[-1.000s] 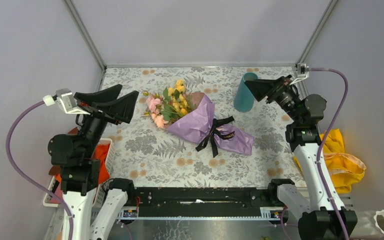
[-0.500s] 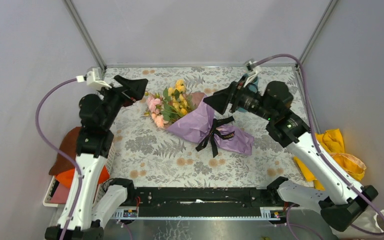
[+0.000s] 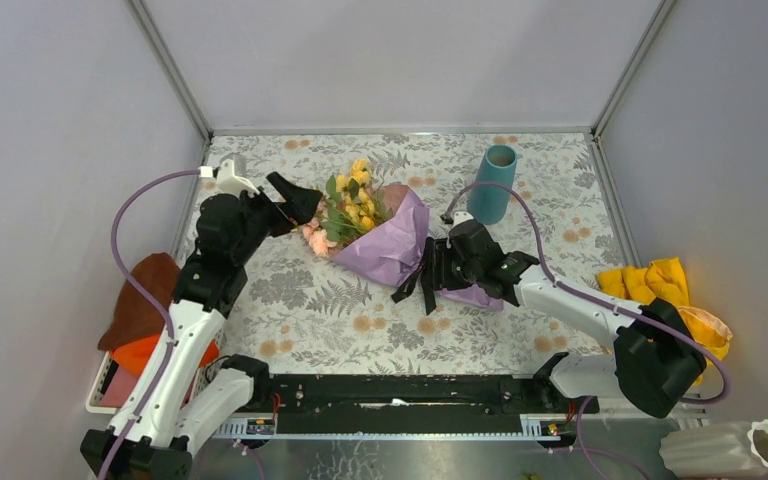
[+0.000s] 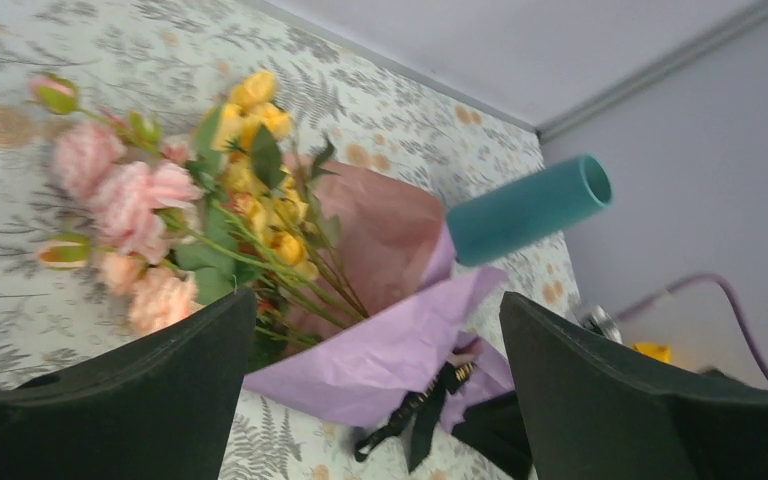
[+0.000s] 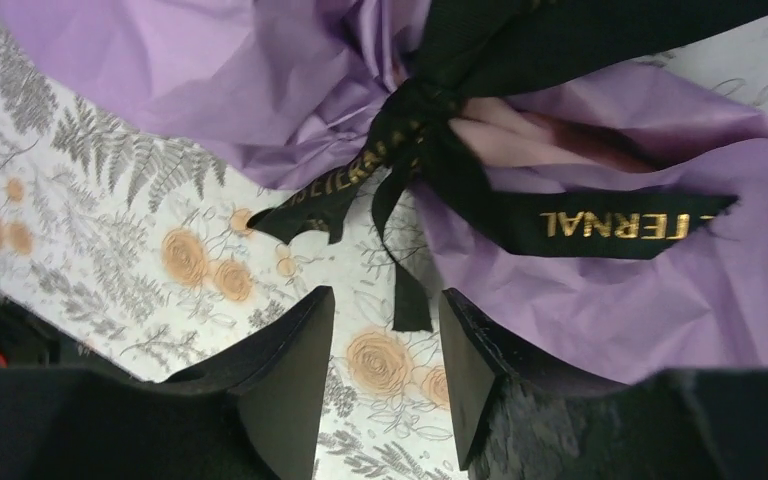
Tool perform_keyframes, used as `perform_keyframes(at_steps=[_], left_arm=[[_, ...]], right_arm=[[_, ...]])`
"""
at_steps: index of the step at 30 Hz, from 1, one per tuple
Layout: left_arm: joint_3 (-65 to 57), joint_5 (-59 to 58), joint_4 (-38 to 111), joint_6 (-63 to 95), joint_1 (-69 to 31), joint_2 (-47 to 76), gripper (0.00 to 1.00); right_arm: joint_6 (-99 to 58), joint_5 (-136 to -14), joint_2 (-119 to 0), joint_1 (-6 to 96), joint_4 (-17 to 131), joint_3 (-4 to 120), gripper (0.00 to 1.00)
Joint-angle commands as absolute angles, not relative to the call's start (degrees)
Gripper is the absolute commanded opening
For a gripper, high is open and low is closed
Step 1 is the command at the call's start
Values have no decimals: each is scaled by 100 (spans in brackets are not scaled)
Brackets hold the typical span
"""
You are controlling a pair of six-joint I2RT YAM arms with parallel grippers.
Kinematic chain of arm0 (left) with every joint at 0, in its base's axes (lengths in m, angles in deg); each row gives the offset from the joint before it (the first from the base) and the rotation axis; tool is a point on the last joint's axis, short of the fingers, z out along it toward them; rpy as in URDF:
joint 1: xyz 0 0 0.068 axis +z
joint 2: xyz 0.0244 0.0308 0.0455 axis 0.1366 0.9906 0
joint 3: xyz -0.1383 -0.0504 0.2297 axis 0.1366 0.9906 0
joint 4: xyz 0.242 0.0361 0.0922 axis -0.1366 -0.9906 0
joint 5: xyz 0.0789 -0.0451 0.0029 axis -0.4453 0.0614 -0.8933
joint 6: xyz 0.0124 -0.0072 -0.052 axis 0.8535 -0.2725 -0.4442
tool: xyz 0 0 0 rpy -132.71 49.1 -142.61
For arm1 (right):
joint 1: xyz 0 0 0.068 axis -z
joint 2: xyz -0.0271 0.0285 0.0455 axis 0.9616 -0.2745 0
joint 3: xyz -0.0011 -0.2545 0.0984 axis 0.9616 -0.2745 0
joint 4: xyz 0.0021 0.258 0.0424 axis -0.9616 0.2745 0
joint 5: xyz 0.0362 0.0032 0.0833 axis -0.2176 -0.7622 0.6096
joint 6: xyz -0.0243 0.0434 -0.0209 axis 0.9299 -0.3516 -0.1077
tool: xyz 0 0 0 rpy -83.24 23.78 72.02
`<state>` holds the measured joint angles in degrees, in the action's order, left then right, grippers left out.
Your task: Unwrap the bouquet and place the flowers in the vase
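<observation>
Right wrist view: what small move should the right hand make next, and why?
Probably close the right hand on the black ribbon tail hanging inside its partly open jaws. The bow on the bouquet is not yet undone, and that loose end looks like the way to release it.

Bouquet (image 3: 392,250) wrap: crinkly lilac paper; ribbon (image 5: 600,225) matt black, gold lettering; vase (image 3: 491,188) smooth matt teal.

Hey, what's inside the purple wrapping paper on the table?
Pink and yellow roses with green stems poke out of the open end of the purple paper, against a pink inner sheet. Below the black ribbon the stems are covered by the paper and cannot be seen.
</observation>
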<state>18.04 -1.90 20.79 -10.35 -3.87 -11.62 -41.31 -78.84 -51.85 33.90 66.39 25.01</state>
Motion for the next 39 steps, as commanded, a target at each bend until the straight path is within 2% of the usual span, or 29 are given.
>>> perform_keyframes(at_steps=[1,9,14,22,31,39], left_arm=[[1581,-314,2292,-831,-1023,-1297,99],[1680,-1321,2493,-785,-2784,-661,97],[1851,-1560,2854,-859,-3387,-60,96],[2067,-1860,3097,-795,-3446,473,96],[2206,-1901,3729,-832,-3446,1411,96],[1979,-1921,4132,-840,-3449,2601,96]], right_arm=[[-4023,-8685,-5163,3352,6395,2620,50],[-3679,-9342,-5447,3354,6485,2667,50],[-3550,-9373,-5763,3351,6244,2721,48],[-3411,-9393,-6091,3351,6068,3008,29],[-3407,-9383,-5844,3356,6101,2998,0],[-3532,-8905,-4987,3348,6312,2966,0]])
